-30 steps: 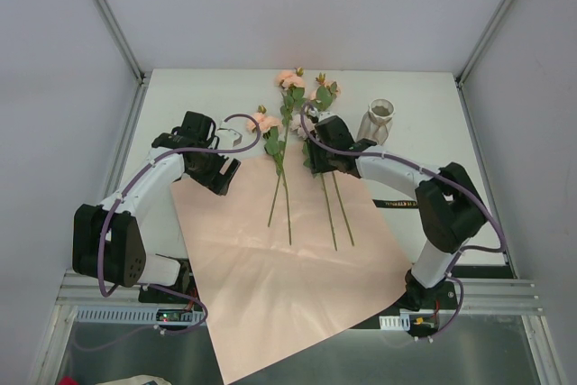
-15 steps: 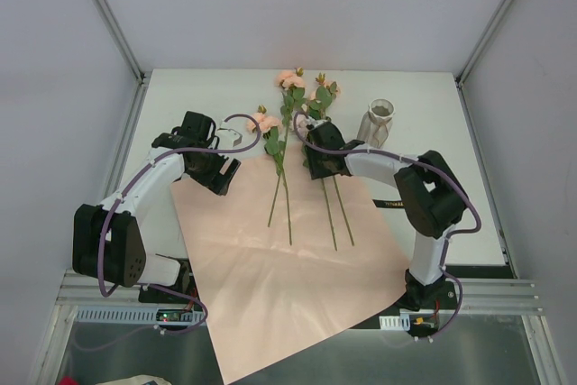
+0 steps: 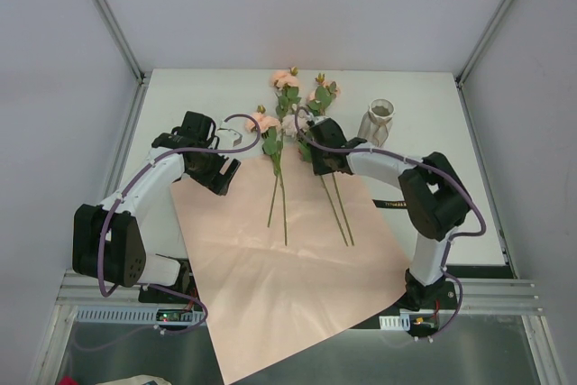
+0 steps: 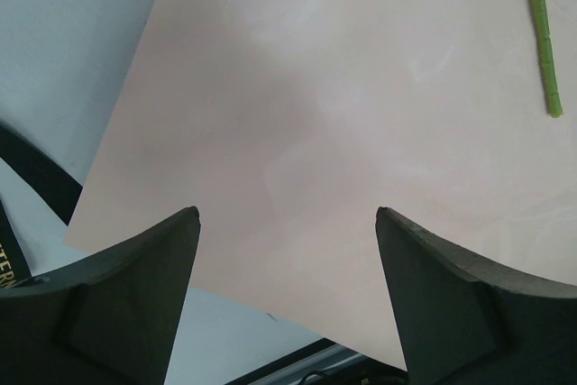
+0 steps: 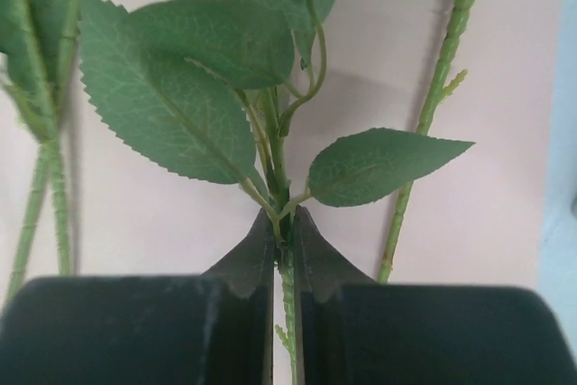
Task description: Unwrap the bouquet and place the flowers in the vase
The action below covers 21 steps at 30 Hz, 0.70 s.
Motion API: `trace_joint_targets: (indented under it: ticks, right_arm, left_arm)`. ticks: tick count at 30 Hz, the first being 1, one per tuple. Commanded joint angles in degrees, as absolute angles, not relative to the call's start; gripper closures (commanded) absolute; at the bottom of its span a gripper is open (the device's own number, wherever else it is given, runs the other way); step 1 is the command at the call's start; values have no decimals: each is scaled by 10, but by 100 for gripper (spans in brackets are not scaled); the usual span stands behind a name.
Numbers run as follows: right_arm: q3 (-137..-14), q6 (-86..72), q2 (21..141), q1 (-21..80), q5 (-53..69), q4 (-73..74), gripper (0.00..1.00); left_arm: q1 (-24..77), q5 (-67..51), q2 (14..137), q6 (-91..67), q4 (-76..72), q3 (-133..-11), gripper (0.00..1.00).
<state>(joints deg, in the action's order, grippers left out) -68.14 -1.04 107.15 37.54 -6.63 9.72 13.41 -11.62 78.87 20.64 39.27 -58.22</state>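
Flowers (image 3: 283, 214) lie loose across the far end of the pink paper sheet (image 3: 279, 304). Their green stems rest on the sheet in two pairs, and their peach blooms and leaves reach past its far edge onto the white table (image 3: 189, 96).

Your right gripper (image 5: 284, 223) sits over the sheet's far edge, at the right-hand pair. Its fingers are pinched tight on one thin stem (image 5: 287, 304), just below the point where two serrated leaves branch off. A second stem runs close beside it on the right, outside the grip.

Your left gripper (image 4: 287, 223) hangs above the sheet's far left corner. Its fingers are spread wide with only bare paper showing between them, so it has hold of nothing.

A black ribbon (image 4: 36, 178) with gold lettering lies on the table just off the sheet's right edge.

You will find the vase (image 3: 380, 121) off the sheet, beyond its far right corner and just right of the blooms, with nothing in its mouth.
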Motion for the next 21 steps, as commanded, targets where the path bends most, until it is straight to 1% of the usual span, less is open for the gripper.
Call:
trace_joint_targets:
  ticks: [1, 9, 13, 14, 15, 17, 19, 20, 21]
  right_arm:
    - [-707, -21, 972, 377, -55, 80, 99]
    - [-730, -23, 834, 376, -29, 35, 99]
    - [-772, 6, 789, 372, -33, 12, 99]
    - [-775, 20, 782, 369, -33, 3, 99]
    - [-776, 35, 769, 362, -31, -39, 99]
    - [-774, 66, 759, 350, -28, -110, 99]
    - [-768, 105, 745, 327, -18, -172, 99]
    - [-761, 123, 742, 323, -22, -236, 99]
    - [-763, 139, 744, 315, -40, -261, 99]
  left_arm:
    - [131, -112, 777, 216, 400, -591, 21]
    - [128, -115, 771, 207, 403, -606, 21]
    - [107, -135, 766, 189, 403, -627, 19]
    - [101, -146, 766, 185, 403, -632, 18]
    - [93, -154, 764, 180, 403, -642, 18]
    - [71, -166, 762, 171, 404, -652, 13]
    - [52, -184, 760, 167, 403, -656, 6]
    - [48, -186, 759, 167, 405, -657, 1]
    - [44, -191, 758, 168, 405, -657, 1]
